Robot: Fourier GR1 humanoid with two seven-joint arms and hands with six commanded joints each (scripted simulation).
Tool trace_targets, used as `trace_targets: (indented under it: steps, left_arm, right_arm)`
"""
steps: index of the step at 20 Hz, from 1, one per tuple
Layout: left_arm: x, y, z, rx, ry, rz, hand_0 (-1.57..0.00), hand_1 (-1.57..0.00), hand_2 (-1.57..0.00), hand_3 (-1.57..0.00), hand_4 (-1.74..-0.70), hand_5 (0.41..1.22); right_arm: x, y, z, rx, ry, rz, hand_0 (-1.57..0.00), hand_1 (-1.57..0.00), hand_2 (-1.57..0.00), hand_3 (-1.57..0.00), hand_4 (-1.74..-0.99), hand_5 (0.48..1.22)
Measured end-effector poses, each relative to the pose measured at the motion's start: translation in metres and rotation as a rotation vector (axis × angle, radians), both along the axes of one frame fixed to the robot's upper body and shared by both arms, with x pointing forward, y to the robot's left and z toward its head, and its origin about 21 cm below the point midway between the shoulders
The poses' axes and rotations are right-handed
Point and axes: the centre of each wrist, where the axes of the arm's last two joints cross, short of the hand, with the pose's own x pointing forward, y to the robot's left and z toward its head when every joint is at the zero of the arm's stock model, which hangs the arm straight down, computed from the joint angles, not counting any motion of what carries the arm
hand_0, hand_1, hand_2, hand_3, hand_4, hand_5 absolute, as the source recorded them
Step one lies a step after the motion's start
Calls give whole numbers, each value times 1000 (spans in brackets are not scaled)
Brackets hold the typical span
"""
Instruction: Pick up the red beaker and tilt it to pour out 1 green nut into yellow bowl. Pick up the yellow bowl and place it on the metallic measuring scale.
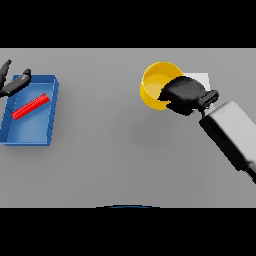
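Yellow bowl sits toward two o'clock on the grey bench, with the right robot hand curled over its right rim, fingers clamped on the edge. A white patch, seemingly the scale, peeks out just behind that hand, touching the bowl's far right side. At nine o'clock a blue tray holds a red beaker lying flat and slanted. The left robot hand hovers at the tray's far left corner, fingers straight and spread.

Single head view, steeply downward over grey table.
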Motion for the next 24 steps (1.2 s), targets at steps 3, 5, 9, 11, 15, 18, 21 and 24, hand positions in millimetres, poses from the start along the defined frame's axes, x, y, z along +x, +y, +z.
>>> trace_targets:
  steps: [3, 5, 9, 11, 15, 18, 21, 24]
  left_arm:
    - [-1, -4, 1, -6, -1, -7, 1, 1, 1, 1, -844, 739]
    - [-2, -4, 2, 0, 3, -2, 1, 1, 1, 1, -851, 754]
    - [-6, -9, 5, -3, 16, 15, 1, 1, 1, 1, -857, 762]
    - [-6, -6, 8, -3, 20, 26, 1, 1, 1, 1, -862, 773]
    - [-2, -12, 9, 2, 33, 31, 1, 1, 1, 1, -863, 797]
    - [-3, -11, 7, 14, 35, 26, 1, 1, 1, 1, -859, 807]
    - [-5, -10, 5, 12, 36, 32, 1, 1, 1, 1, -851, 802]
    - [-4, -8, 8, 10, 36, 33, 1, 1, 1, 1, -845, 788]
  right_arm:
    - [13, -18, 5, 8, -46, -63, -1564, -1571, -1542, -1153, -1741, 1221]
    - [20, -30, 0, 3, -63, -101, -1567, -1571, -1553, -1155, -1741, 1221]
    - [40, -51, -5, 14, -74, -194, -1569, -1571, -1533, -1165, -1741, 1221]
    - [44, -62, -15, 14, -59, -227, -1570, -1571, -1517, -1170, -1741, 1221]
    - [52, -77, -35, 24, -36, -271, -1571, -1571, -1428, -1290, -1741, 1221]
    - [56, -81, -40, 36, -23, -294, -1571, -1571, -1390, -1361, -1741, 1221]
    - [58, -80, -49, 31, -17, -316, -1571, -1571, -1380, -1392, -1741, 1221]
    - [57, -81, -53, 28, 10, -315, -1571, -1571, -1382, -1417, -1741, 1221]
